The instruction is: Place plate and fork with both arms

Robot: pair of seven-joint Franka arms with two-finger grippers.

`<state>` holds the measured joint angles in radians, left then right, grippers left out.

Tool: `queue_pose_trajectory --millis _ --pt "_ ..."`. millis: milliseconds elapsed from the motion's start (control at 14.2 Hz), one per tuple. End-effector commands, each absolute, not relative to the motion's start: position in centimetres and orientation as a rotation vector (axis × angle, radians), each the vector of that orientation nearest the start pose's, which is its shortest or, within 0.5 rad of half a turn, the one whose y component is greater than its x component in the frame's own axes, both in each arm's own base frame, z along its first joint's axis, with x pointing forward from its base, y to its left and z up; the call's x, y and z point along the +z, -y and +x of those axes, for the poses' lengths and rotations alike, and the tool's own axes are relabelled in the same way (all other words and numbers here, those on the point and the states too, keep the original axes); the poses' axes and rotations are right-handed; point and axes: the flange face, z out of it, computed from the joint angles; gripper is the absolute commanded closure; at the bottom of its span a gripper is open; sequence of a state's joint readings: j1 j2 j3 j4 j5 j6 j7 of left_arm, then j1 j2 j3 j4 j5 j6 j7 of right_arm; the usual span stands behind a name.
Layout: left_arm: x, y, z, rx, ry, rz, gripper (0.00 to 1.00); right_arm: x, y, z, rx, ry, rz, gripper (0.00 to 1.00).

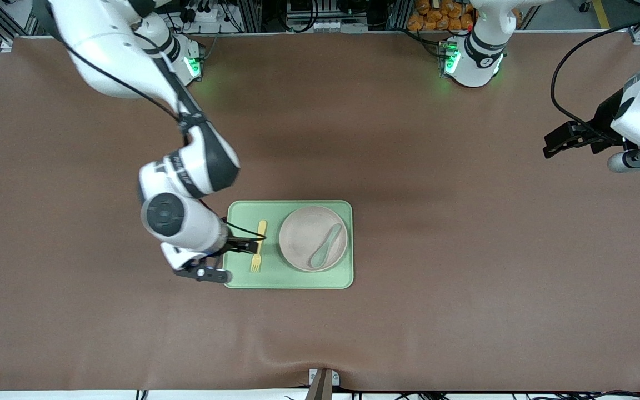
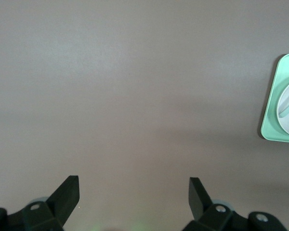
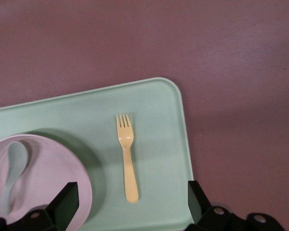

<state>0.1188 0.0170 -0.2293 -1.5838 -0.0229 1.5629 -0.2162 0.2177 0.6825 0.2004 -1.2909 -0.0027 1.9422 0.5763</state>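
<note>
Operator, your right hand (image 1: 253,244) hangs over the tray (image 1: 289,280), at the tray's edge toward the right arm's end of the table (image 1: 464,278). Its fingers (image 3: 67,199) are spread wide and hold nothing; in the right wrist view the fork (image 3: 127,158) lies between them on the tray surface, untouched.

The fork lies flat on the tray, tines toward the front camera, just beside the plate (image 1: 303,233) and apart from it, on the side toward the right arm's end. The plate sits on the tray's other half, toward the left arm's end. A green spoon (image 1: 326,246) rests in the plate, bowl end nearer the front camera.

Your left hand (image 1: 561,141) waits over bare table at the left arm's end, well apart from the tray. Its fingers (image 2: 67,195) are also wide and empty; the left wrist view shows only the table and a corner of the tray with the plate's rim.
</note>
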Motion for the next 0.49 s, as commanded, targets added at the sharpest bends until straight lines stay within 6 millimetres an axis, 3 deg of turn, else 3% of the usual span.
queue_pose_trajectory --millis 0,212,424 --pt "61.6 6.0 55.0 0.042 0.153 -3.158 0.0 39.1 -22.5 68.6 0.13 -0.336 -2.96 0.0" --pt "61.3 6.1 55.0 0.049 0.151 -3.158 0.0 43.3 -18.7 68.1 0.157 -0.319 -2.96 0.0" --pt "61.2 6.1 55.1 0.054 0.151 -3.158 0.0 48.0 -17.6 66.8 0.104 -0.298 -2.998 0.0"
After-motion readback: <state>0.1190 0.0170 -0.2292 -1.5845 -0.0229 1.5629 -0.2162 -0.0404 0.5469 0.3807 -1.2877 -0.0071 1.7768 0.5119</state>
